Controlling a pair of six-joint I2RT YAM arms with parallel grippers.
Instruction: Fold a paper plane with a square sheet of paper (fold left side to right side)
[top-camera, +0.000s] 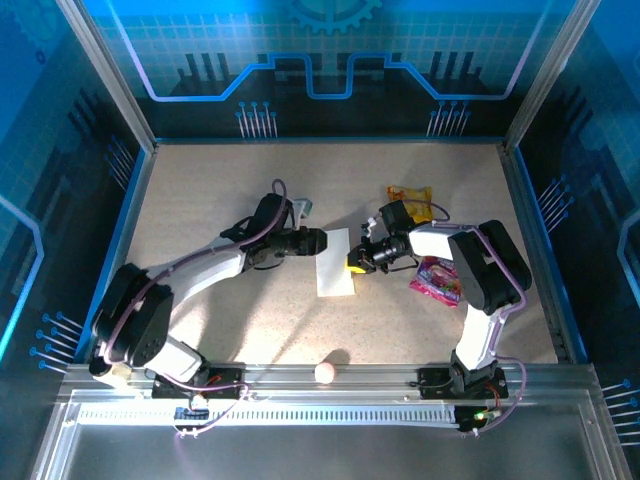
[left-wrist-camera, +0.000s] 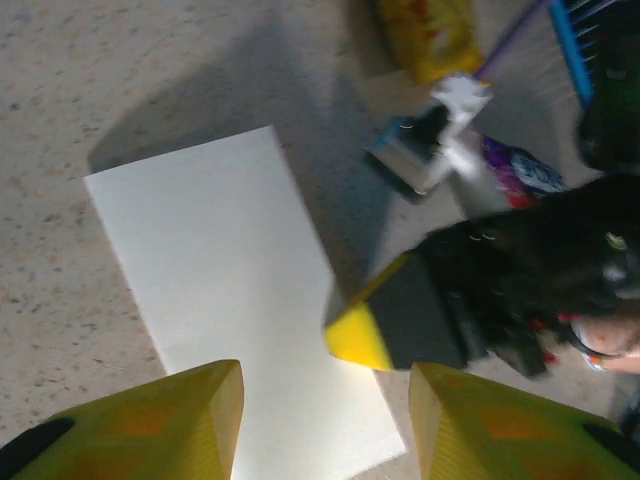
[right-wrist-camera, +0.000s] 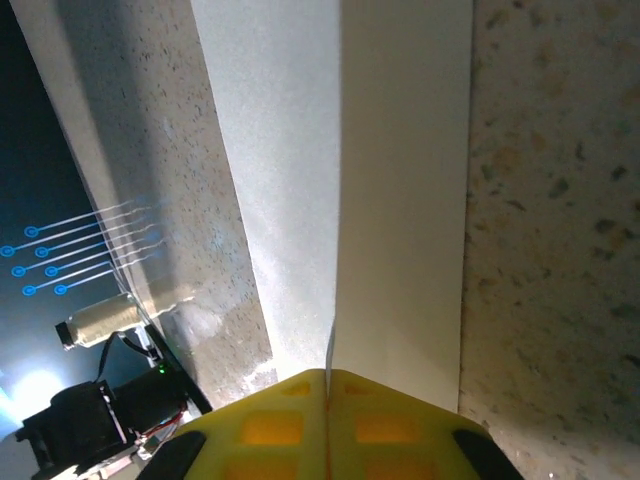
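The square sheet of paper (top-camera: 335, 263) lies in the middle of the table as a narrow white rectangle, its long side running away from me. In the left wrist view the paper (left-wrist-camera: 220, 280) is flat below my left gripper (left-wrist-camera: 325, 400), whose yellow fingers (left-wrist-camera: 190, 410) stand apart above its near end with nothing between them. My right gripper (top-camera: 356, 263) meets the sheet's right edge. In the right wrist view its yellow fingertips (right-wrist-camera: 327, 385) are pressed together, with a raised paper layer (right-wrist-camera: 400, 200) running into the seam between them.
A yellow snack packet (top-camera: 410, 200) lies behind the right gripper and a pink wrapper (top-camera: 437, 278) lies to its right, beside the right arm. A small pale ball (top-camera: 326, 372) rests at the front rail. Blue walls close in the table on three sides.
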